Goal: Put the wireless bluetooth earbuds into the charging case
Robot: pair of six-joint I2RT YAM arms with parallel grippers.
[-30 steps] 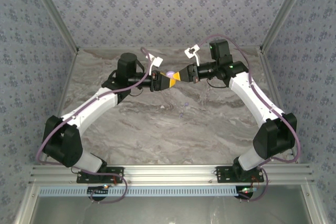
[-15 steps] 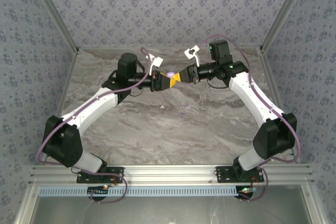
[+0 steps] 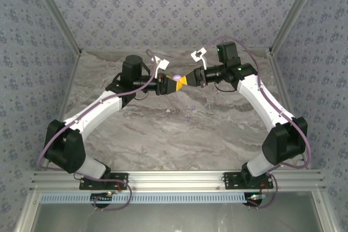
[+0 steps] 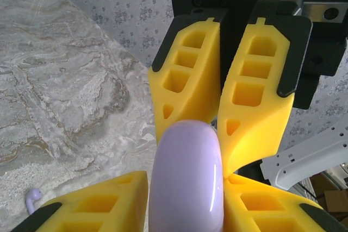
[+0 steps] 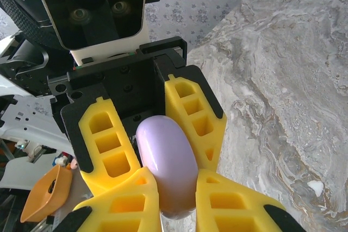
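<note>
The lilac charging case (image 3: 176, 76) was held in the air above the far part of the marbled table (image 3: 217, 134), with grippers at two opposite sides. The left gripper (image 3: 173, 84) reached the case from its left. Its yellow fingers (image 4: 92, 210) were part open around both flanks of the smooth, rounded shell. The right gripper (image 3: 186, 79) reached the case from its right, nearly tip to tip with the left one. Its fingers (image 5: 122, 205) were clamped tightly on the other end of the case. A small lilac earbud (image 4: 33, 199) with a curved stem lay on the table, below the case and on its near side, well apart from the case and from both grippers.
</note>
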